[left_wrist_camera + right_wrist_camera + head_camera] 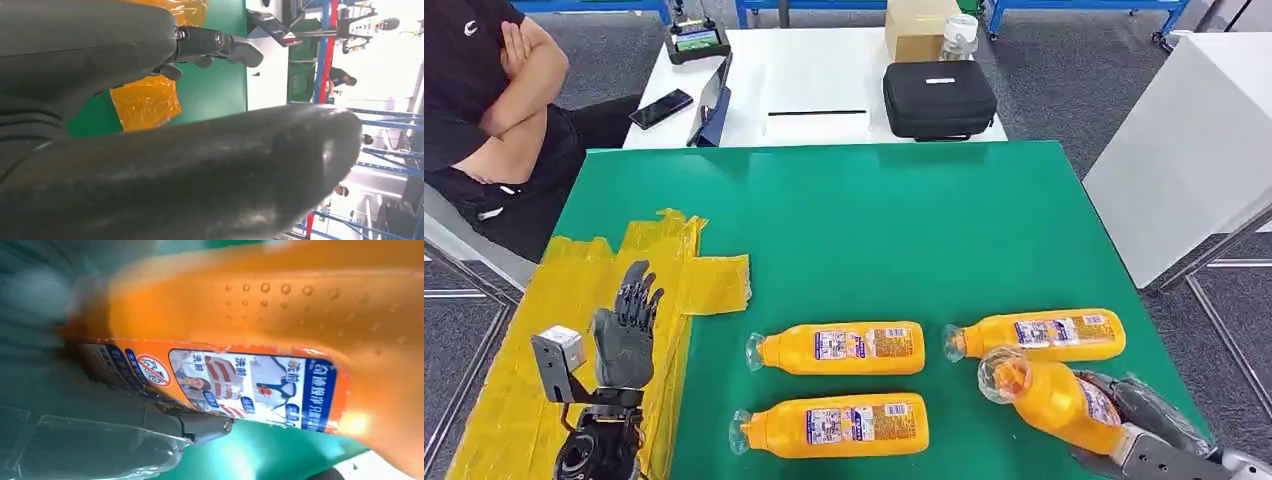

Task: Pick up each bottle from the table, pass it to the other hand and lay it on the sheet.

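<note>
1. While our right hand (1146, 420) grips one orange bottle (1054, 398) around its body, the bottle is tilted with its clear cap end raised off the green table (904, 230), at the near right corner; the right wrist view shows its label (250, 385) pressed close against our fingers.
2. Three more bottles lie flat on the table: one (1036, 335) just beyond the held one, one (839, 348) in the middle, one (832, 426) nearer to us.
3. Our left hand (627, 325) is raised above the yellow sheet (544, 330), fingers spread and holding nothing.
4. We judge the pick-up step to be in hand, with the handover not yet begun.
5. Next, we need to bring the bottle across towards the left hand, which must close on a free part of its body before the right lets go.
</note>
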Controlling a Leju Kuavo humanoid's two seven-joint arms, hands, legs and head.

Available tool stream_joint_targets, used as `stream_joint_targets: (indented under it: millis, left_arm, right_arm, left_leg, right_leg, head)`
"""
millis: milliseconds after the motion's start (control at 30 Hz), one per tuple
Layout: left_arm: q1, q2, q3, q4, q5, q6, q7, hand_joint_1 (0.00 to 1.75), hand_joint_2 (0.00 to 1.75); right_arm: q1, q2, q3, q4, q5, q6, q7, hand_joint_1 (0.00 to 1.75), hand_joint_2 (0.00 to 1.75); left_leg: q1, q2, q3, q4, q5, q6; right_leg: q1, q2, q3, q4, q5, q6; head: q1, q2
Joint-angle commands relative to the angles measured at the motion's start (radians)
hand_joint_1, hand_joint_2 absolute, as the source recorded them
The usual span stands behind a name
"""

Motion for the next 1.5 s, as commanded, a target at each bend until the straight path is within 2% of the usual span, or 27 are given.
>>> stream_joint_targets:
  millis: [33, 100, 133, 233, 267, 300, 333, 400, 433, 500, 533, 633, 767, 800, 1033, 1233, 1300, 1333, 1500]
  left_arm:
    - [-0.005, -0.004, 0.010, 0.007, 0.017, -0.013, -0.002, 0.00, 0.00]
    - [-0.009, -0.009, -0.011, 0.006, 0.023, -0.030, -0.003, 0.00, 0.00]
    - [-0.017, -0.010, -0.022, 0.007, 0.018, -0.028, 0.013, 0.00, 1.75]
    - [-0.032, -0.020, -0.065, -0.021, 0.031, -0.046, 0.032, 0.00, 1.75]
    - [-0.040, -0.022, -0.094, -0.035, 0.025, -0.057, 0.042, 0.00, 1.75]
    - [-0.039, -0.025, -0.112, -0.049, 0.025, -0.059, 0.046, 0.00, 1.75]
    - [-0.055, -0.025, -0.137, -0.046, 0.035, -0.066, 0.054, 0.00, 1.75]
    - [-0.096, -0.024, -0.171, -0.015, 0.066, -0.053, 0.068, 0.00, 1.75]
    - [-0.128, -0.018, -0.196, 0.012, 0.083, -0.045, 0.071, 0.00, 1.75]
    - [-0.164, -0.016, -0.216, 0.046, 0.120, -0.038, 0.078, 0.00, 1.75]
    - [-0.193, -0.009, -0.240, 0.071, 0.138, -0.038, 0.079, 0.00, 1.75]
    - [-0.240, -0.008, -0.283, 0.093, 0.142, -0.003, 0.069, 0.00, 1.75]
    - [-0.265, -0.010, -0.314, 0.089, 0.107, 0.067, 0.065, 0.00, 1.75]
    - [-0.272, -0.013, -0.314, 0.099, 0.094, 0.088, 0.073, 0.00, 1.75]
    - [-0.278, -0.017, -0.293, 0.123, 0.082, 0.116, 0.070, 0.00, 1.75]
    - [-0.297, -0.017, -0.277, 0.158, 0.093, 0.115, 0.067, 0.00, 1.75]
    - [-0.300, -0.018, -0.278, 0.158, 0.093, 0.115, 0.067, 0.00, 1.75]
    - [-0.303, -0.020, -0.279, 0.160, 0.093, 0.115, 0.067, 0.00, 1.75]
    - [-0.305, -0.020, -0.278, 0.170, 0.099, 0.115, 0.062, 0.00, 1.75]
  right_arm:
    - [-0.140, 0.179, -0.195, -0.018, -0.232, 0.087, -0.090, 1.75, 1.75]
    - [-0.197, 0.238, -0.191, -0.001, -0.258, 0.067, -0.080, 1.75, 1.75]
    - [-0.223, 0.257, -0.170, 0.003, -0.229, 0.016, -0.063, 1.75, 1.75]
    - [-0.292, 0.263, -0.051, 0.047, -0.175, -0.119, -0.009, 1.75, 1.75]
    - [-0.313, 0.271, 0.024, 0.065, -0.089, -0.199, 0.021, 1.75, 1.75]
    - [-0.331, 0.276, 0.097, 0.091, -0.061, -0.227, 0.032, 1.75, 1.75]
    - [-0.379, 0.283, 0.199, 0.158, -0.031, -0.270, 0.049, 1.75, 1.75]
    - [-0.516, 0.324, 0.344, 0.318, 0.038, -0.379, 0.078, 1.75, 1.75]
    - [-0.612, 0.328, 0.446, 0.434, 0.018, -0.428, 0.105, 1.75, 1.75]
    - [-0.710, 0.342, 0.538, 0.549, -0.019, -0.495, 0.121, 1.75, 1.75]
    - [-0.775, 0.381, 0.582, 0.628, -0.050, -0.500, 0.126, 1.75, 1.75]
    - [-0.862, 0.483, 0.649, 0.726, -0.027, -0.558, 0.183, 1.75, 1.75]
    - [-0.987, 0.554, 0.711, 0.920, 0.003, -0.582, 0.231, 1.75, 1.75]
    - [-1.012, 0.571, 0.723, 0.961, 0.012, -0.584, 0.232, 1.75, 1.75]
    - [-1.029, 0.601, 0.752, 1.010, 0.037, -0.587, 0.221, 1.75, 1.75]
    - [-1.052, 0.645, 0.790, 1.063, 0.065, -0.598, 0.215, 1.75, 1.75]
    - [-1.054, 0.649, 0.791, 1.062, 0.065, -0.597, 0.215, 1.75, 1.75]
    - [-1.055, 0.649, 0.791, 1.063, 0.065, -0.597, 0.215, 1.75, 1.75]
    - [-1.058, 0.648, 0.799, 1.073, 0.070, -0.600, 0.208, 1.75, 1.75]
  left_leg:
    - [0.001, 0.003, 0.004, -0.001, -0.002, -0.004]
    - [0.001, 0.003, 0.002, -0.001, -0.001, -0.002]
    - [0.002, 0.003, 0.004, -0.001, -0.001, -0.003]
    - [0.002, 0.006, 0.003, -0.001, -0.001, -0.003]
    - [0.002, 0.005, 0.001, 0.000, 0.000, -0.002]
    - [0.002, 0.008, 0.005, -0.001, -0.002, -0.004]
    - [0.002, 0.006, 0.001, 0.000, 0.000, -0.002]
    - [0.003, 0.009, 0.003, -0.001, 0.000, -0.002]
    - [0.004, 0.014, 0.005, -0.002, 0.000, -0.003]
    - [0.003, 0.019, 0.006, -0.002, 0.000, -0.003]
    - [0.003, 0.017, 0.004, -0.001, 0.001, -0.003]
    - [0.002, 0.019, 0.004, -0.002, 0.004, -0.006]
    - [0.003, 0.013, 0.002, -0.001, 0.007, -0.006]
    - [0.004, 0.015, 0.002, -0.001, 0.006, -0.006]
    - [0.004, 0.005, -0.003, -0.001, 0.008, -0.005]
    - [0.003, 0.005, -0.006, 0.000, 0.007, -0.005]
    - [0.004, 0.006, -0.002, 0.000, 0.006, -0.007]
    - [0.003, 0.004, -0.006, 0.000, 0.008, -0.006]
    - [0.003, 0.003, -0.005, 0.000, 0.007, -0.006]
  right_leg:
    - [0.001, -0.002, 0.003, -0.001, -0.001, -0.002]
    - [0.002, -0.001, 0.001, -0.002, 0.000, -0.001]
    - [0.002, -0.002, 0.003, -0.003, 0.000, -0.002]
    - [0.003, 0.001, 0.002, -0.002, 0.001, -0.002]
    - [0.002, 0.001, 0.000, -0.002, 0.001, -0.001]
    - [0.003, 0.001, 0.004, -0.003, 0.001, -0.002]
    - [0.002, 0.002, 0.000, -0.002, 0.002, -0.001]
    - [0.003, 0.005, 0.001, -0.003, 0.003, -0.002]
    - [0.004, 0.009, 0.003, -0.004, 0.005, -0.002]
    - [0.004, 0.013, 0.003, -0.003, 0.006, -0.002]
    - [0.003, 0.013, 0.001, -0.002, 0.006, -0.002]
    - [0.003, 0.012, -0.001, 0.000, 0.008, -0.005]
    - [0.004, 0.006, -0.002, 0.001, 0.008, -0.006]
    - [0.004, 0.008, -0.002, 0.002, 0.008, -0.006]
    - [0.003, 0.001, -0.005, 0.002, 0.006, -0.005]
    - [0.003, 0.001, -0.007, 0.003, 0.006, -0.006]
    - [0.004, -0.001, -0.003, 0.003, 0.005, -0.007]
    - [0.003, -0.001, -0.007, 0.003, 0.006, -0.006]
    - [0.003, -0.002, -0.006, 0.003, 0.005, -0.006]
  head:
    - [0.000, 0.000]
    - [0.000, 0.000]
    - [0.000, 0.000]
    - [0.000, 0.000]
    - [0.000, 0.000]
    - [0.000, 0.000]
    - [-0.001, 0.000]
    - [0.000, 0.000]
    - [0.000, 0.000]
    - [0.000, 0.000]
    - [0.000, 0.000]
    - [0.000, 0.000]
    - [0.000, 0.000]
    - [0.000, 0.000]
    - [0.000, 0.000]
    - [0.000, 0.000]
    - [0.000, 0.000]
    - [0.000, 0.000]
    - [0.000, 0.000]
